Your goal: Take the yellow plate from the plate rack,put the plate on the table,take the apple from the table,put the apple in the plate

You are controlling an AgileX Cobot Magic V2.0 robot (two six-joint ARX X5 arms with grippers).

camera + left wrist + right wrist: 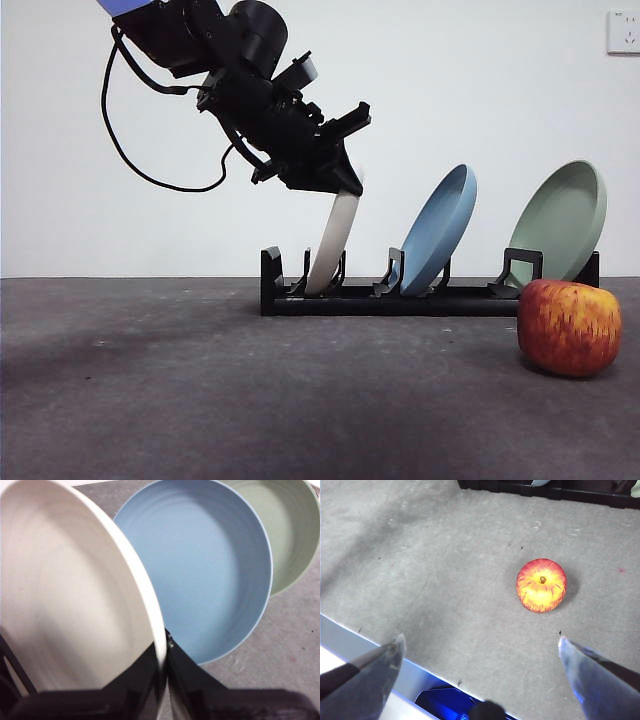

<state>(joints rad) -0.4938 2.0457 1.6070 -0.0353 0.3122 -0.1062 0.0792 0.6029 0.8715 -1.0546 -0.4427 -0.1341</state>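
Observation:
The yellow plate (333, 243) stands tilted in the leftmost slot of the black plate rack (400, 298). My left gripper (345, 185) comes down from the upper left and is shut on the plate's top rim. In the left wrist view the rim of the yellow plate (75, 595) runs between the two black jaws of my left gripper (164, 655). The red apple (569, 327) sits on the table (200, 400) at the right, in front of the rack. My right gripper (480, 650) hangs open well above the table, with the apple (541, 584) lying beyond its fingertips.
A blue plate (440, 230) leans in the rack's middle slot and a sage-green plate (565, 220) in the right one. Both show behind the yellow plate in the left wrist view, the blue plate (210, 575) and the green plate (285, 535). The table's edge (365, 645) lies under the right gripper.

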